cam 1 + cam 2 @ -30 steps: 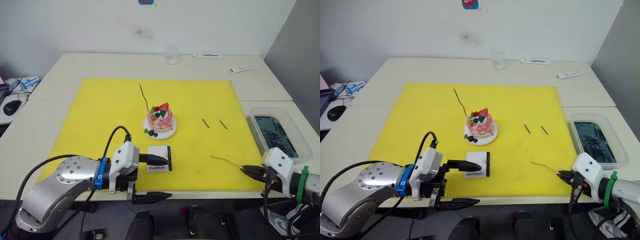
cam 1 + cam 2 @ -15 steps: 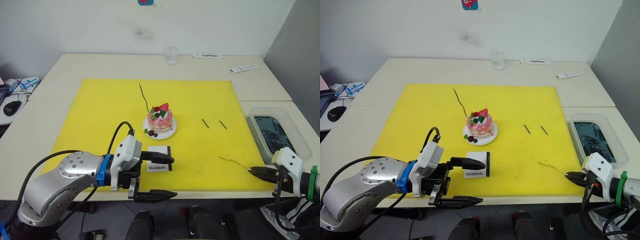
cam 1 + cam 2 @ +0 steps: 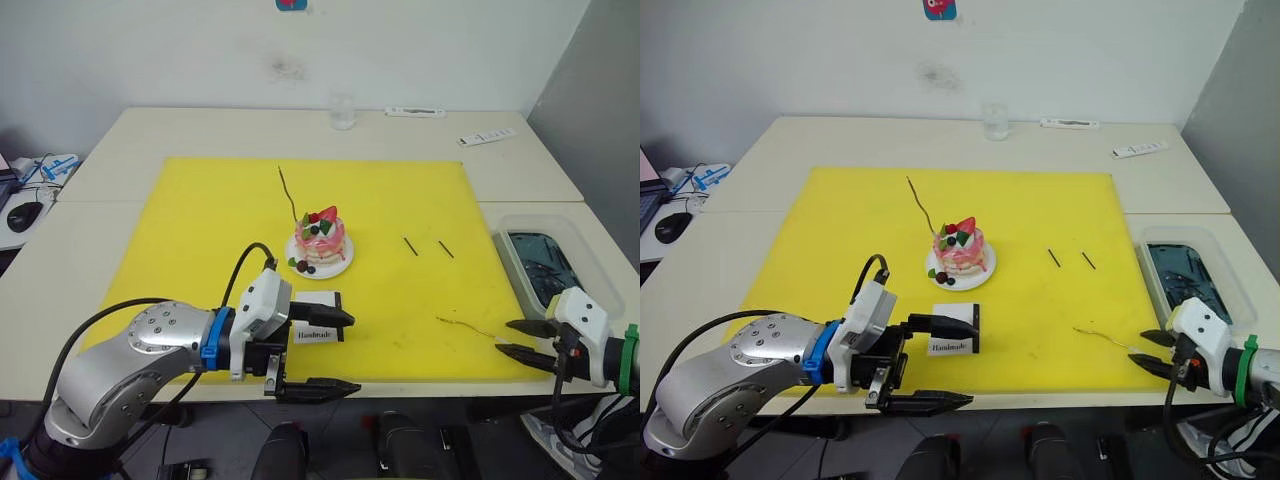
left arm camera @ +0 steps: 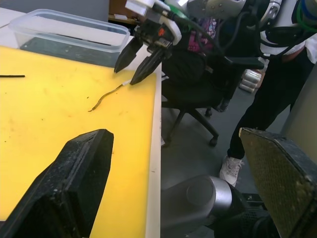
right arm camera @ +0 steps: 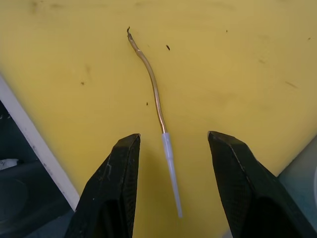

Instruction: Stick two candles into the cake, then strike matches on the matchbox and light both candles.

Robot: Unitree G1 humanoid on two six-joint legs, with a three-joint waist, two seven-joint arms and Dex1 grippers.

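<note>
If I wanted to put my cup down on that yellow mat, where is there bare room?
The far left part of the yellow mat, left of the cake, lies bare, as does its far right corner beyond the two matches. The near edge is crowded: the left gripper at the matchbox, the right gripper by a candle.

Head stereo overlooks the mat (image 3: pixel 230 220); wrist cameras sit close.

The left hand's (image 3: pixel 335 352) upper finger is covering part of the matchbox (image 3: pixel 320 318). A person (image 4: pixel 277 74) beside the desk (image 4: pixel 156 119) is showing only from the waist down.
</note>
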